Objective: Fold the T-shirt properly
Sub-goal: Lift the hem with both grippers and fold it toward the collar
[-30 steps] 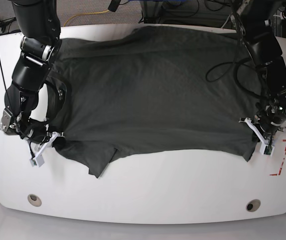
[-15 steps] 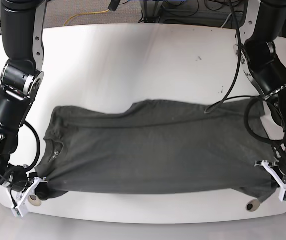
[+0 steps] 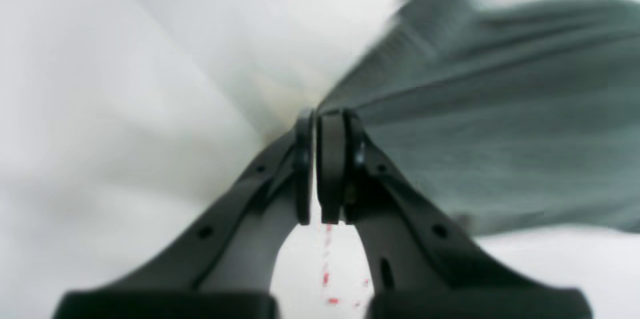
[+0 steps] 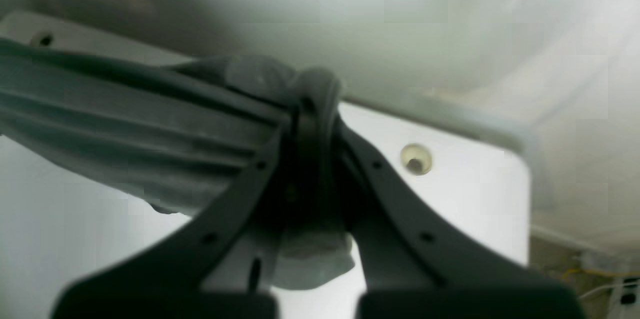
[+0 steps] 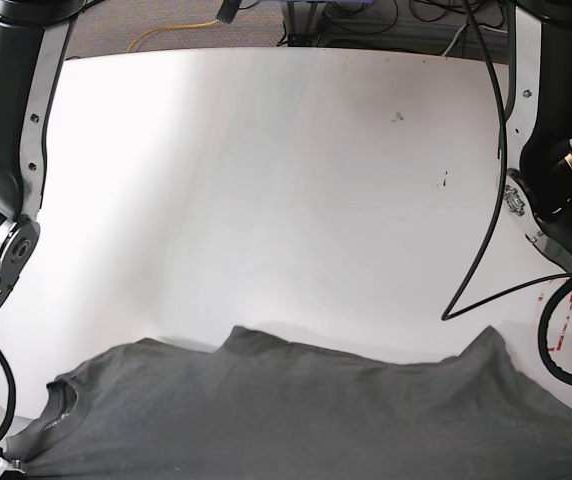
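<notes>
With both hands, left [image 3: 317, 124] and right [image 4: 312, 109], clenched on the shirt [image 5: 296, 410], we risk dragging it off the counter [image 5: 266, 180].

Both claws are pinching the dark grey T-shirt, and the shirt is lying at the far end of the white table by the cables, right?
Not quite. Both claws pinch the T-shirt, but the base view shows it at the near end of the white table.

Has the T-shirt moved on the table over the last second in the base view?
Yes. The T-shirt has slid toward the table's near edge: it covered the far half before, and now lies along the bottom of the view, leaving the far part bare.
</notes>
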### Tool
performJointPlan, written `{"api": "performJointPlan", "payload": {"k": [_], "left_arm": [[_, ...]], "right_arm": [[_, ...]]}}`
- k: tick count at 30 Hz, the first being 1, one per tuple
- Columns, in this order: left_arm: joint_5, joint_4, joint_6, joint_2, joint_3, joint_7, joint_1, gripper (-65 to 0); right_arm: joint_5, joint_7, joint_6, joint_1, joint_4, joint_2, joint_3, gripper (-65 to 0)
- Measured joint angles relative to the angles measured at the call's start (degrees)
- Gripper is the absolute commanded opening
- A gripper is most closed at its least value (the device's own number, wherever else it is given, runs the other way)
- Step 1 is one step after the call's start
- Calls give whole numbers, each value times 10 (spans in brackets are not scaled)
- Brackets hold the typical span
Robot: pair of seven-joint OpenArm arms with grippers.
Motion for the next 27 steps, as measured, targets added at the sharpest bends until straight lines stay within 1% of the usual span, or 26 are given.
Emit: {"api": "performJointPlan", "payload": {"k": [4, 8, 10, 13, 15, 16, 20, 25, 27], "left_arm": [[0, 0, 0, 0, -1, -1, 7, -650], [-3, -1, 0, 5, -2, 0, 42, -650], [-5, -1, 0, 4, -8, -3, 70, -650], [-2, 17, -2, 8, -23, 3, 116, -650], [-3, 38, -3, 9, -28, 7, 146, -650], [-3, 51, -2, 9, -28, 2, 164, -650], [-5, 79, 2, 9, -31, -2, 235, -650], [-48, 94, 2, 16, -34, 1, 334, -650], [-65, 98, 1, 18, -48, 2, 369, -650]], "right_arm": [[3, 0, 0, 2, 1, 9, 0, -650], [3, -1, 0, -35, 1, 12, 1, -650], [1, -1, -1, -76, 7, 13, 4, -650], [0, -21, 0, -141, 40, 8, 3, -650], [5, -31, -1, -183, 73, 2, 16, -650], [15, -27, -2, -209, 96, -2, 27, -650], [62, -22, -2, -288, 140, 4, 37, -650], [98, -27, -4, -389, 148, 3, 42, -650], [126, -28, -3, -432, 158, -2, 61, -650]]}}
